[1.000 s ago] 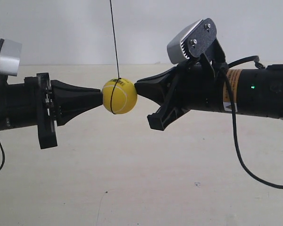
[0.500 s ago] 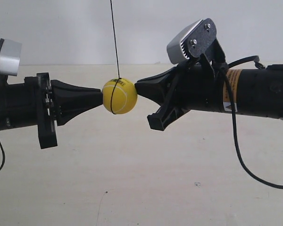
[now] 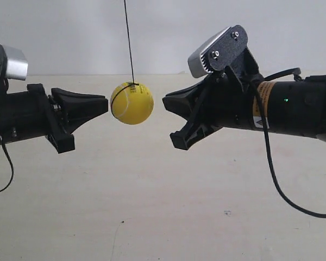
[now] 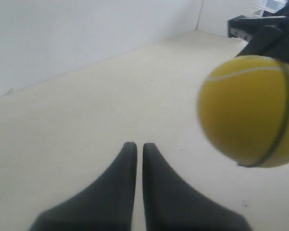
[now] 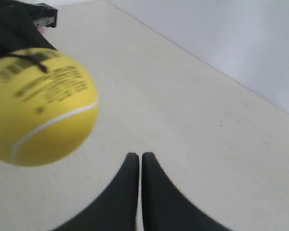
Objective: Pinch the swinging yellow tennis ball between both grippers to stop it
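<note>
Well, the yellow tennis ball (image 3: 131, 103) hangs on a thin black string (image 3: 128, 41) above the pale bench (image 3: 152, 217), between the two claws and level with their tips. In the exterior view the claw at the left (image 3: 104, 103) has its tip just beside the ball (whether it touches, I cannot tell). The claw at the right (image 3: 166, 102) stands off from the ball with a clear gap. Neither one clamps the ball.

The left wrist view shows the left claw (image 4: 136, 144) with its jaws together, only a thin slit between them. There the ball (image 4: 248, 110) sits off to one side of the tips, with a white seam and the dark string band across it. The right wrist view shows the right claw (image 5: 137, 155) likewise closed on nothing, with the ball (image 5: 41, 106) beside its tips and the printed label facing the camera. A silver-grey box (image 3: 214, 50) tops each arm.
</note>
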Action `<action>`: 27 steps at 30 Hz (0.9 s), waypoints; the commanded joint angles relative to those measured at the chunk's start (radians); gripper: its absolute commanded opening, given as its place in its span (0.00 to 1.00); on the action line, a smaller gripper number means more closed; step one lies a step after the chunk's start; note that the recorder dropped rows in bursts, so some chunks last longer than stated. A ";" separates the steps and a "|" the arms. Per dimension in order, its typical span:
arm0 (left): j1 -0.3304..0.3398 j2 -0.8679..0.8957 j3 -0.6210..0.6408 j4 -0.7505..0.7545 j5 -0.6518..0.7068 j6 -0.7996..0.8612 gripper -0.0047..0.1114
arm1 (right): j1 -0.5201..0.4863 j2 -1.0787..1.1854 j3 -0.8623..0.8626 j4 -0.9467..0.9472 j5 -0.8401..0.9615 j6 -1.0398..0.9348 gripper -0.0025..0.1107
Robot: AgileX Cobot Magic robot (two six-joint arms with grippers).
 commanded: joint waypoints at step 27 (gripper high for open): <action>0.003 0.001 0.017 0.084 -0.206 0.007 0.08 | 0.000 -0.069 -0.007 -0.210 -0.096 0.231 0.02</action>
